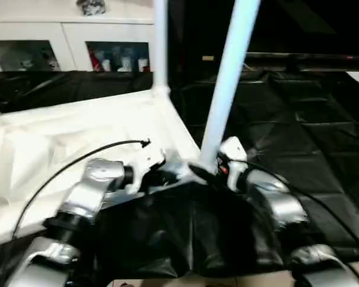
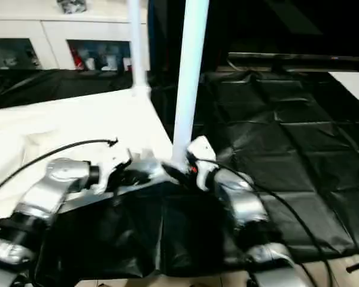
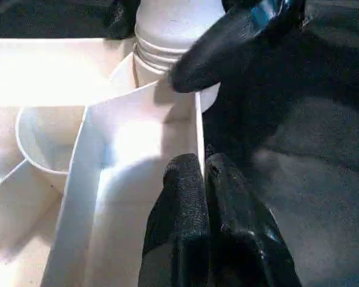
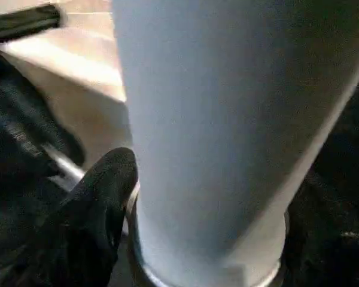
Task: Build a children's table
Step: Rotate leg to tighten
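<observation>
The left end effector (image 3: 200,179) is pinched closed on the thin side wall of the tabletop (image 1: 78,143), just beside the near corner socket. The right end effector (image 4: 185,197) stands around the base of the near leg (image 1: 227,84), one black finger (image 4: 99,197) against it — whether it grips the leg I cannot tell. That leg rises slightly tilted from the near corner; a second leg (image 1: 160,45) stands upright at the far corner. The tabletop lies underside up on black sheeting (image 1: 287,137) — a white cabinet (image 1: 66,36) stands behind.
</observation>
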Motion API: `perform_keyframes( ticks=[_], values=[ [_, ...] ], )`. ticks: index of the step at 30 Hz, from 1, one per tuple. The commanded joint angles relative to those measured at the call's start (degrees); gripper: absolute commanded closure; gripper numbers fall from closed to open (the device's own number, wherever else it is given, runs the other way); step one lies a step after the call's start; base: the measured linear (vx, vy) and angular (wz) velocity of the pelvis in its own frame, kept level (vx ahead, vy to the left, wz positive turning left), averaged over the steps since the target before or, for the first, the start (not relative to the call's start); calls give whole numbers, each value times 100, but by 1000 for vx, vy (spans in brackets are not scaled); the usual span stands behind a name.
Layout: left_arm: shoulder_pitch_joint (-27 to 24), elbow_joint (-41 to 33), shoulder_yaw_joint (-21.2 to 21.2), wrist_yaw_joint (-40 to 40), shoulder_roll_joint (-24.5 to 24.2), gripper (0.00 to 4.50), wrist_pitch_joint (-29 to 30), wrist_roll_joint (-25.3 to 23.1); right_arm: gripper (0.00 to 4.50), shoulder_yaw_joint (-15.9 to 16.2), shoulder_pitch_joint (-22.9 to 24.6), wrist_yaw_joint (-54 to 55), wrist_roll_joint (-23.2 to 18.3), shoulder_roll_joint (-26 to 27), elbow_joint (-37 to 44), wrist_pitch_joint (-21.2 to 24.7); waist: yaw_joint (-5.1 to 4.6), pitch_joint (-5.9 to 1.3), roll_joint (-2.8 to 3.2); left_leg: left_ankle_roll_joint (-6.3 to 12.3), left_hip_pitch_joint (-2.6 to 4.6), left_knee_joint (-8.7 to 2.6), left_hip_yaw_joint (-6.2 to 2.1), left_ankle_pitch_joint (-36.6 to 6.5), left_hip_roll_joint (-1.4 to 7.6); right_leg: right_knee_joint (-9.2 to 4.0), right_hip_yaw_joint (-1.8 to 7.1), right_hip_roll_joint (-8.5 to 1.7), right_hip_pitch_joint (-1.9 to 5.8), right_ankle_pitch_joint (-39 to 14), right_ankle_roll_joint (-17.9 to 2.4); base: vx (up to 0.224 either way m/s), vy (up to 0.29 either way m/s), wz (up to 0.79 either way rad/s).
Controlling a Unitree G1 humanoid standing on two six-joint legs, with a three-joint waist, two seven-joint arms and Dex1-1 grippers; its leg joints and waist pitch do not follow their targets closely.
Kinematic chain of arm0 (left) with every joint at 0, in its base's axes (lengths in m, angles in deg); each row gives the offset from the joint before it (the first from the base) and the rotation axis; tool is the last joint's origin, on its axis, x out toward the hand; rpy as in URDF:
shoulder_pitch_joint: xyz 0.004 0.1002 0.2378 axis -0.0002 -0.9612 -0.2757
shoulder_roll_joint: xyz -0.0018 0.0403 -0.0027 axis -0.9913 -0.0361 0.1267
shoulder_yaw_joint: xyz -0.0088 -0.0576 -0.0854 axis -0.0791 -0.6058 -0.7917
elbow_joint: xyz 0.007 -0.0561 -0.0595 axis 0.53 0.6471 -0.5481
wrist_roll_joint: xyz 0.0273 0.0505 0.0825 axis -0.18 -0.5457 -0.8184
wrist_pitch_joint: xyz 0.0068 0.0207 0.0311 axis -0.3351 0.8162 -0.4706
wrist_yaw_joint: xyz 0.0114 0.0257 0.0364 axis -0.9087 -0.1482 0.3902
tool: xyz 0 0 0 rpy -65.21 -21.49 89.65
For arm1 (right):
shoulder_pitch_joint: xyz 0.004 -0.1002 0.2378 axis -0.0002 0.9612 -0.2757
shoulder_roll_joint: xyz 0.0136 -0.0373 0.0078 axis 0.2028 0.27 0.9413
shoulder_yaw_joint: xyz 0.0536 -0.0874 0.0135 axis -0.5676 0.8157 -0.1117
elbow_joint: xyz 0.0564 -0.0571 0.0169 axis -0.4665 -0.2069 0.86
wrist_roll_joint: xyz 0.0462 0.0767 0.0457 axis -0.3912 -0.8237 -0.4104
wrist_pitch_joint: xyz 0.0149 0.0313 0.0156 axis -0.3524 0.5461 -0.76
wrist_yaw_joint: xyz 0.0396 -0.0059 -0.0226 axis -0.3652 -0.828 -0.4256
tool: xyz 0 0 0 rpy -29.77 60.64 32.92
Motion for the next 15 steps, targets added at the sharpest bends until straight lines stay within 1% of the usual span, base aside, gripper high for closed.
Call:
perform_keyframes(
  ticks=[1, 2, 3, 4, 5, 6, 8, 11, 15],
  values=[
    [40, -238, 158, -330, 57, 450, -188, 163, 103, 377, 72, -619, -115, 38, 226, 112, 22, -334, 16, 356, 54, -375, -47, -1444, 136, -346, 174, -207, 291, -1087, -1340, 0, 0, 0],
    [34, -240, 163, -585, -51, 450, -241, 221, 103, 418, 122, -942, -165, -89, 324, 174, 41, -330, 26, 339, 61, -376, -38, -1463, 150, -343, 175, -212, 283, -1115, -1352, 0, 0, 0],
    [44, -223, 171, -676, -90, 450, -259, 243, 103, 440, 133, -1069, -195, -144, 352, 194, 68, -329, 0, 331, 68, -374, -30, -1493, 151, -346, 168, -207, 286, -1191, -1353, 0, 0, 0],
    [52, -209, 177, -725, -111, 450, -271, 255, 103, 455, 137, -1138, -211, -176, 364, 203, 84, -320, 9, 319, 69, -379, -29, -1529, 157, -348, 173, -211, 278, -1263, -1343, 0, 0, 0],
    [62, -196, 181, -811, -143, 450, -277, 286, 103, 475, 146, -1231, -235, -219, 386, 216, 98, -314, 14, 271, 77, -386, -29, -1618, 160, -360, 175, -221, 269, -1424, -1317, 0, 0, 0],
    [72, -179, 183, -880, -175, 450, -283, 317, 103, 498, 158, -1318, -251, -260, 419, 244, 119, -310, 6, 215, 94, -388, -28, -1681, 162, -375, 182, -229, 254, -1577, -1273, 0, 0, 0],
    [96, -141, 187, -1027, -254, 450, -302, 383, 128, 535, 184, -1487, -282, -338, 502, 321, 139, -307, 3, 168, 92, -396, -36, -1705, 156, -385, 186, -236, 261, -1717, -1211, 0, 0, 0],
    [130, -102, 174, -1102, -280, 450, -318, 400, 159, 522, 183, -1578, -307, -372, 557, 399, 142, -312, 1, 139, 89, -403, -41, -1675, 160, -377, 185, -233, 253, -1672, -1198, 0, 0, 0],
    [143, -63, 146, -1018, -214, 450, -327, 372, 174, 514, 187, -1515, -316, -316, 567, 439, 140, -322, -6, 133, 76, -392, -42, -1587, 148, -369, 187, -238, 264, -1588, -1203, 0, 0, 0]
  ],
)
